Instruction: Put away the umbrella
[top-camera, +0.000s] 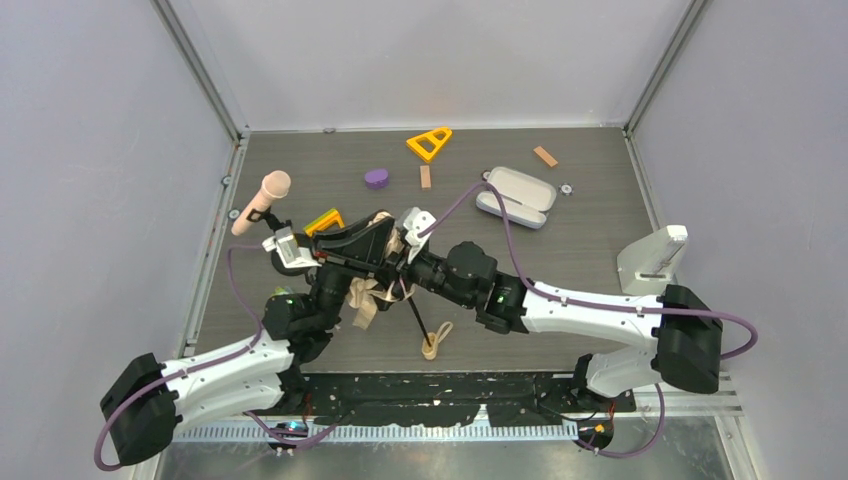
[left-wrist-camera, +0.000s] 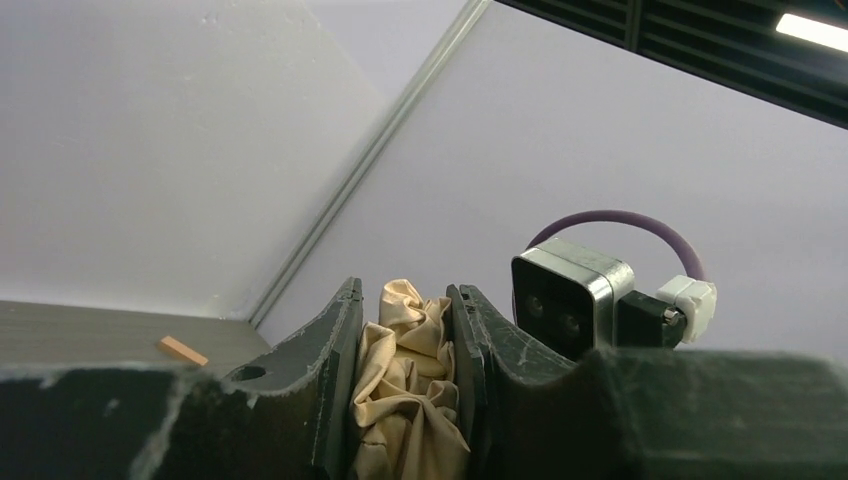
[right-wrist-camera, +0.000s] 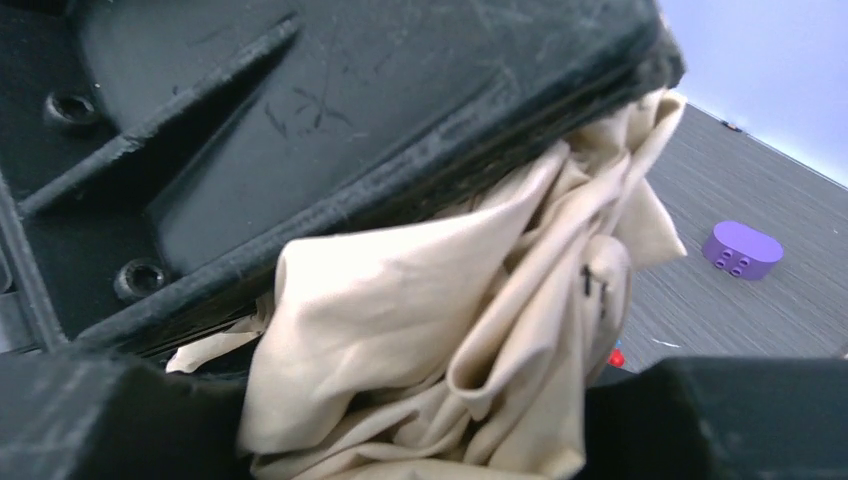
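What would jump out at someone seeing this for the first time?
Two robot arms meet in the middle over a crumpled beige umbrella. The left gripper pinches its fabric, and the right gripper has more of the fabric bunched in its grip. A pink-headed microphone sits at the left, and an open case lies toward the far right.

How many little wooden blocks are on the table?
2. One wooden block lies at the back right, behind the open case. The second block sits in front of the yellow triangle, right of the purple piece. The arms may hide more.
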